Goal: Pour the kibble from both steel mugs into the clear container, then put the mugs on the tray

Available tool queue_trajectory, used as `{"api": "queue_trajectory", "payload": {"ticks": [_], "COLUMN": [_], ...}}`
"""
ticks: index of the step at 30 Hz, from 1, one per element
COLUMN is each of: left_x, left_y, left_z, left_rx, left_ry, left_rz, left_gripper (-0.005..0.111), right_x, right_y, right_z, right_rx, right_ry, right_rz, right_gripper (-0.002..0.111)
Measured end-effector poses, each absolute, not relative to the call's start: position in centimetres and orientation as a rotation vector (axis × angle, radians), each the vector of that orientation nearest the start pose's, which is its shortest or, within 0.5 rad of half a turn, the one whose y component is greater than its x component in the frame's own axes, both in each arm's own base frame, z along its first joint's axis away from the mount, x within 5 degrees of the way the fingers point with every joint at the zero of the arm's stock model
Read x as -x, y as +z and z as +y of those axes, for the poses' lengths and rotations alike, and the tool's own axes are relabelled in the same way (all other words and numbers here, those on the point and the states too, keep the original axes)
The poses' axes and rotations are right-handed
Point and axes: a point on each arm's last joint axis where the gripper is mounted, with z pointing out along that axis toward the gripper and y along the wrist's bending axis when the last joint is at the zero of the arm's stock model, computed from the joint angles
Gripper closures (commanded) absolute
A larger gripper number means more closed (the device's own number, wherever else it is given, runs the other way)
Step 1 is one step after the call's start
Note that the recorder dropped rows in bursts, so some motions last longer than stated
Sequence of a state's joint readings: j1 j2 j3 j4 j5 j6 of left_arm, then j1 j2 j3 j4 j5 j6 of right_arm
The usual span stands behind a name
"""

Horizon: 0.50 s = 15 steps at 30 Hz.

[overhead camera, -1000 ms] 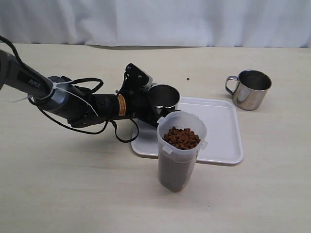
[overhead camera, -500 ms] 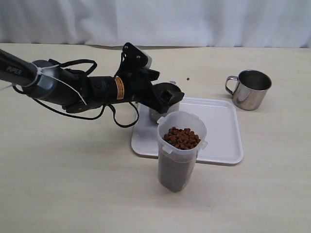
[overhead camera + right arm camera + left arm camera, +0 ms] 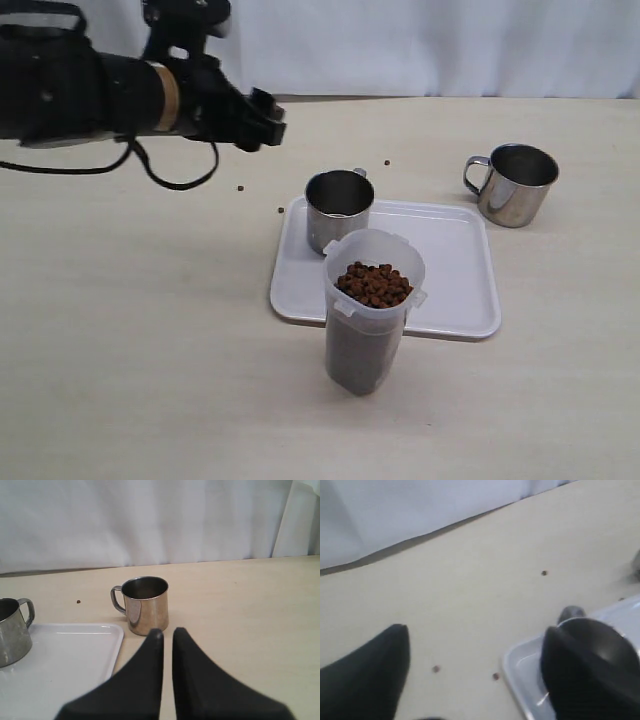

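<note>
One steel mug stands upright on the white tray, in its far left corner. The second mug stands upright on the table, just beyond the tray's far right corner. The clear container stands upright at the tray's near edge, nearly full of brown kibble.

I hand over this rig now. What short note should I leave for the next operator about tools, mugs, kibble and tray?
Left tool: open, empty, raised above the table, left of the tray.
Right tool: shut, empty, pointing at the second mug.
Clear container: upright on the table before the tray, kibble near its rim.
Done: first mug stands upright in the tray's far left corner.
Left: second mug stands on the table beyond the tray's far right corner; its contents cannot be told. Stray pellets lie on the table.
</note>
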<state>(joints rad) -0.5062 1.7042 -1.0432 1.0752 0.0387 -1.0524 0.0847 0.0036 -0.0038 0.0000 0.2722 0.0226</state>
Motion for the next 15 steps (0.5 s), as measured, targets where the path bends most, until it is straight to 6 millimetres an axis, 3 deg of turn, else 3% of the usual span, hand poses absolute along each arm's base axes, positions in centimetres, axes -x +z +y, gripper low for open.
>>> {"api": "queue_trajectory", "payload": {"ticks": [3, 8, 10, 15], "left_x": [-30.3, -22.4, -18.1, -12.1], "left_y": [24.9, 28.7, 29.7, 31.1], "left_z": [-15.1, -8.3, -6.0, -3.8], "left_rx": [-0.500, -0.335, -0.276, -0.192], "left_ry": [-0.093, 0.154, 0.101, -0.142], "left_rz": [2.109, 2.073, 2.011, 1.865], "left_gripper": [0.085, 0.102, 0.107, 0.107], "right_x": [-5.5, -5.5, -5.5, -5.5], "right_y": [19.0, 19.0, 19.0, 19.0], "right_z": [0.5, 0.5, 0.5, 0.5], "right_rx": [0.055, 0.055, 0.055, 0.055], "right_ry": [0.078, 0.078, 0.078, 0.078], "right_rz": [1.756, 1.756, 1.756, 1.756], "right_gripper": [0.103, 0.103, 0.103, 0.103]}}
